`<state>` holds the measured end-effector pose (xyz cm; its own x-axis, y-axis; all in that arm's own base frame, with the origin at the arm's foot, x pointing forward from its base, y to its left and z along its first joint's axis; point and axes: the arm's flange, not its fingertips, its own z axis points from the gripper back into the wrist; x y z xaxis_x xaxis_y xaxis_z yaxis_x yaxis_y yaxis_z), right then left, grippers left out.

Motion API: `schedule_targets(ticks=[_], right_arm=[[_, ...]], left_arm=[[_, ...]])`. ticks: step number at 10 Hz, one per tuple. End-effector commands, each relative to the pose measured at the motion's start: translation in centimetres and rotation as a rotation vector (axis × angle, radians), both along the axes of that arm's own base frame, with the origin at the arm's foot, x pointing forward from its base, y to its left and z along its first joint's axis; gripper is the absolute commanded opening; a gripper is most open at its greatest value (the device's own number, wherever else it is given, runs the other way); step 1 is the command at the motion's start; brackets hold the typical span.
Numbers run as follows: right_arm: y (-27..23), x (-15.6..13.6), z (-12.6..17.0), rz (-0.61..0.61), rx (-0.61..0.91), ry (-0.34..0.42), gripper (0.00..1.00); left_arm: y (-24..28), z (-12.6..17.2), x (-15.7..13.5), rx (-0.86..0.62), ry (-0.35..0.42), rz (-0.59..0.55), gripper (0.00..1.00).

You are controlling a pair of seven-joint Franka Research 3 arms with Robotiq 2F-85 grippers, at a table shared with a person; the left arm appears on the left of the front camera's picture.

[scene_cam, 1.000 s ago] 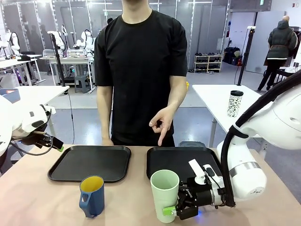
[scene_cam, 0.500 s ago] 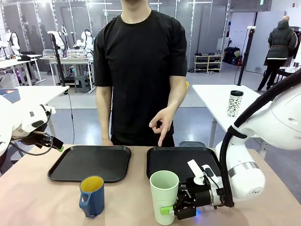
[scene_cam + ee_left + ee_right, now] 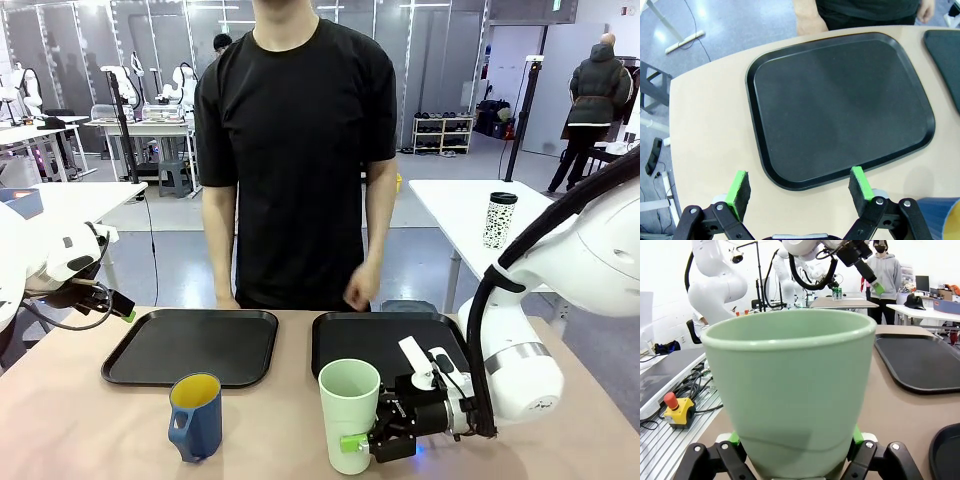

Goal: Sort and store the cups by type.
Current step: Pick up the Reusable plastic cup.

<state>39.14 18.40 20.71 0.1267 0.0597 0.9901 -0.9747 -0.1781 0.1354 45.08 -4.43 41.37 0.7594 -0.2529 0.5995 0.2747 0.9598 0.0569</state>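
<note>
The right gripper pinches the pale green tumbler low on its wall, 1 green pad pressed to either side. The tumbler stands upright on the table, just on the robot's side of the right tray.

The dark blue mug, yellow inside, stands untouched on bare table to the robot's left of the right tray and a little nearer the robot. It sits just in front of the left tray.

The left gripper is spread wide and holds nothing. It hovers well to the robot's left of the right tray, out by the left tray's outer edge.

A person in a black shirt stands at the far side of the right tray, with 1 hand lowered close to its far rim.

The sorting looks barely begun. Both black trays lie bare, and 0 of the 2 cups are stored. The tumbler appears to be the step in hand: gripped, but not yet lifted from the table. What seems left is to carry it onto a tray, most likely the right tray, then to pick up the mug and set it apart, probably on the left tray, so that each type has its own place.
</note>
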Motion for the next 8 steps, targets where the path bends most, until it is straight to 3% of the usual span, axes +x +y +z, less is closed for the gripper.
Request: schedule_targets(ticks=[1,4,8], right_arm=[[-0.6,-1.3,1.5,-0.048,0.028,-0.086,0.57],[-1.9,-1.7,6.2,-0.101,0.008,-0.125,0.57],[-2.1,-1.4,6.5,-0.129,-0.010,-0.142,0.57]], left_arm=[[0.0,0.1,0.1,0.000,-0.002,0.001,1.00],[0.0,0.1,0.1,0.000,-0.002,0.001,1.00],[0.0,0.1,0.1,0.000,-0.002,0.001,1.00]])
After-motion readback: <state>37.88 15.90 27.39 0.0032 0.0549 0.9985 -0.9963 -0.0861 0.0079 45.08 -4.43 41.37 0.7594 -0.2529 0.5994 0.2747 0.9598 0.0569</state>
